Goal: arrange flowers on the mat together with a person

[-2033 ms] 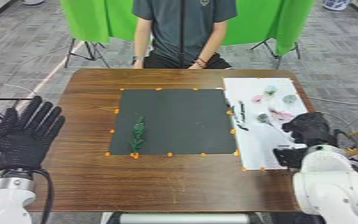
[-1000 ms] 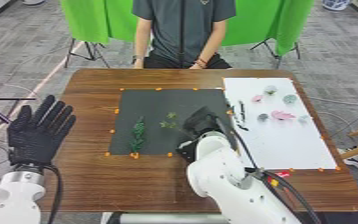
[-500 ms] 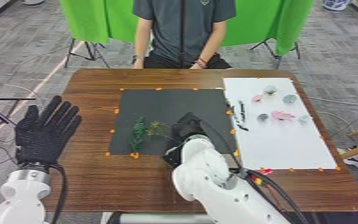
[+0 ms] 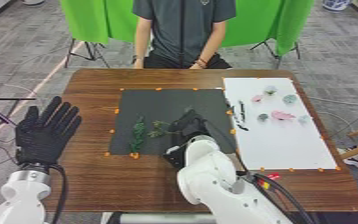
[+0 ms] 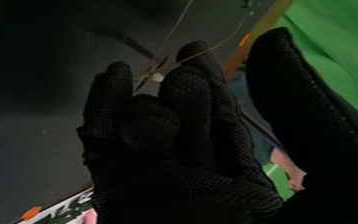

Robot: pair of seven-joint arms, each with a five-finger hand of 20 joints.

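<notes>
Sprig: thin, pale green, over the mat's left half, at the fingertips of the right hand, just beside the branch
Right hand: in over the mat from the near edge, fingers bent and closed on the sprig, thumb standing apart from them
Branch: dark green, lying along the mat's left edge, foot toward the near left corner
Mat: dark, orange tabs round its edges, right edge up against the sheet
Sheet: white, by the table's right edge as I see it
Pink flowers: bigger one mid-sheet, smaller one closer to the far edge
Pale green pieces: two toward the sheet's far right corner
Dark strip of leaves: along the sheet's left edge
Left hand: up at the table's left edge, fingers straight and spread, well apart from the mat
</notes>
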